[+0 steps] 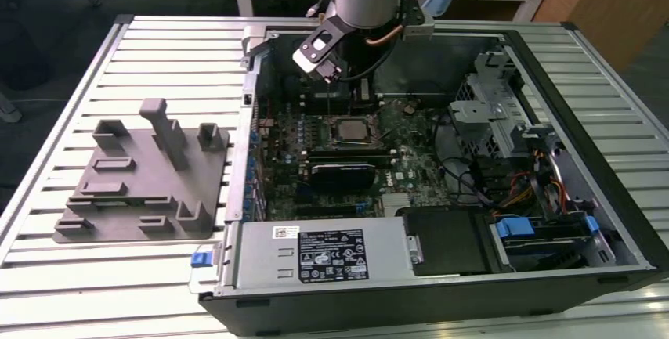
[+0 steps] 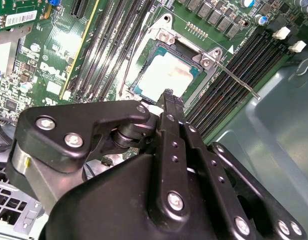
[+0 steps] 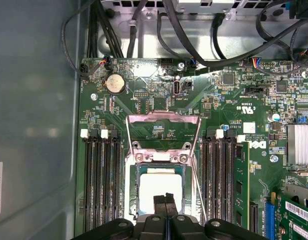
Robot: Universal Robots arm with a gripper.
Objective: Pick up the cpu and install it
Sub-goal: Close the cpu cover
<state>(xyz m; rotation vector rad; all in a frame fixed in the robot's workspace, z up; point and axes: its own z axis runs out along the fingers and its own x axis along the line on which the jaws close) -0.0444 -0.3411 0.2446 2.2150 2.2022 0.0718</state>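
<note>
The cpu [image 3: 161,184] lies flat in the motherboard socket, its silver-white top bright; it also shows in the second wrist view [image 2: 169,76] and the exterior view [image 1: 348,129]. The socket's metal load plate [image 3: 164,119] stands flipped open beyond it, and the thin lever [image 2: 235,76] is out to the side. My gripper [image 3: 165,201] hovers just above the chip's near edge, its two black fingertips [image 2: 168,95] pressed together with nothing between them. In the exterior view the gripper [image 1: 337,81] hangs over the case's rear part, above the socket.
A grey plastic tray with upright blocks [image 1: 146,174] sits on the slatted table at the exterior view's left. Inside the case are a power supply [image 1: 324,253], drive bays [image 1: 544,229], memory slots [image 3: 101,175], a memory stick [image 3: 241,175] and black cables [image 3: 194,45].
</note>
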